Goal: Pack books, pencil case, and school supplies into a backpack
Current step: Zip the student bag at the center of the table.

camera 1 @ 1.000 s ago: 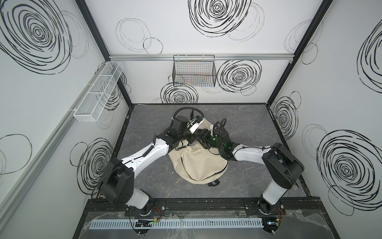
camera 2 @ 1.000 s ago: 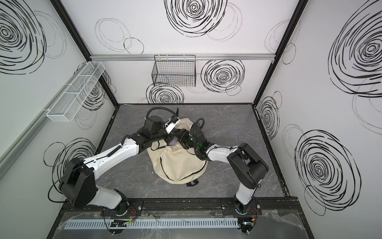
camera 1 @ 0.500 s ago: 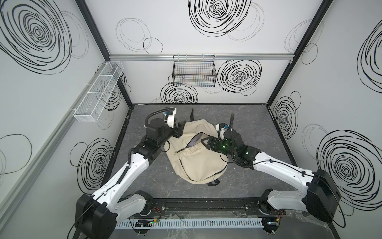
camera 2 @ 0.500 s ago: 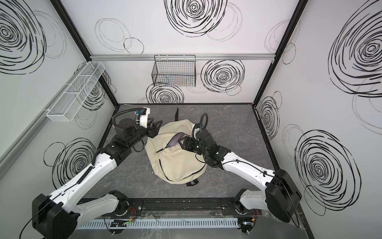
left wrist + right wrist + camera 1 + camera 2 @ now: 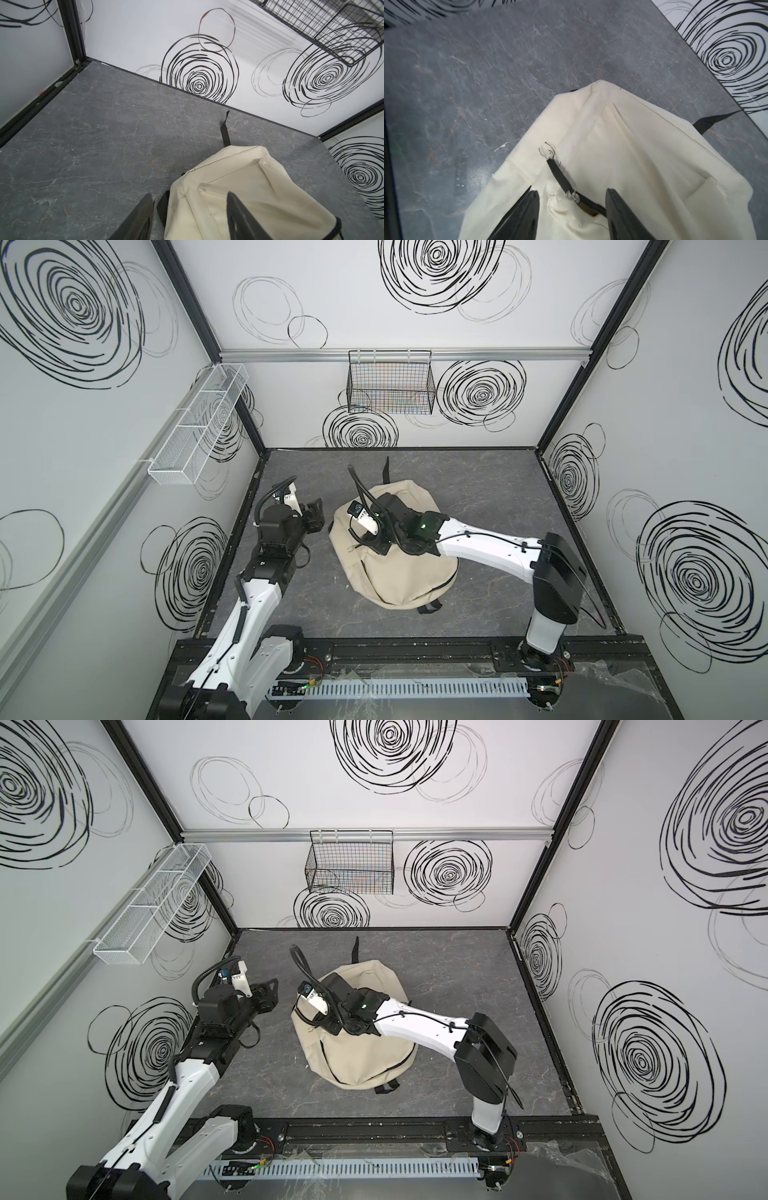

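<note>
The cream backpack (image 5: 399,580) (image 5: 365,1056) lies flat on the middle of the grey table. My left gripper (image 5: 318,515) (image 5: 189,194) hovers open just left of it, over its corner (image 5: 249,187), with nothing between the fingers. My right gripper (image 5: 572,191) is open low over the backpack (image 5: 633,155) near its left side. A black zipper pull (image 5: 560,178) lies between its jaws without being pinched. The books, pencil case and school supplies are out of view.
A black strap (image 5: 386,470) (image 5: 225,133) trails from the backpack toward the rear wall. A black wire basket (image 5: 390,385) hangs on the rear wall and a white mesh shelf (image 5: 199,427) on the left wall. Bare table (image 5: 498,489) surrounds the backpack.
My left gripper has opened and drawn back off the backpack to its left. My right arm has swung across the backpack's upper part, covering the dark opening seen before.
</note>
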Tool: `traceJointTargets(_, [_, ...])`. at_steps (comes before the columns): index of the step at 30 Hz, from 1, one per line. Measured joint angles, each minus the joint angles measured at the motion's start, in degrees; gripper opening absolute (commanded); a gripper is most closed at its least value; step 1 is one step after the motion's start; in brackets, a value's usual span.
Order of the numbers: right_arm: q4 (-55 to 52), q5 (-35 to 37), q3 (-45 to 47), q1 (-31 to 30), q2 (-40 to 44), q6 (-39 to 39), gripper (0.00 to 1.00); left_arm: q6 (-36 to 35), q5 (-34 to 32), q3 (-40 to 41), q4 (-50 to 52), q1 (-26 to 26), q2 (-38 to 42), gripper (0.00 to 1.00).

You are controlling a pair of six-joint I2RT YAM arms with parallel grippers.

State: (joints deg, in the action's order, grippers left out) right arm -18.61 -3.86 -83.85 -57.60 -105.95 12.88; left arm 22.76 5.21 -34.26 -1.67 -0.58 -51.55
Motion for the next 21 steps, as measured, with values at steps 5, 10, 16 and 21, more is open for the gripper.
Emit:
traceJointTargets(5, [-2.7, 3.1, -3.7, -1.2, -6.4, 9.5, 0.57, 1.7, 3.2, 0.3, -1.5, 2.0, -0.2, 0.57])
traceJointTargets(10, [-4.7, 5.6, -6.4, -1.7, -10.1, 15.2, 0.58, 3.1, 5.7, 0.6, -3.0, 3.2, -0.2, 0.55])
traceJointTargets(16, [-5.6, 7.6, -8.1, -2.0, -12.3, 18.8, 0.51, 4.3, 8.3, 0.6, -3.6, 3.9, -1.3, 0.54])
traceJointTargets(21, [-5.7, 9.8, -10.0, -2.5, -14.6, 19.9, 0.45, 4.8, 9.7, 0.8, -4.4, 4.5, -1.7, 0.53])
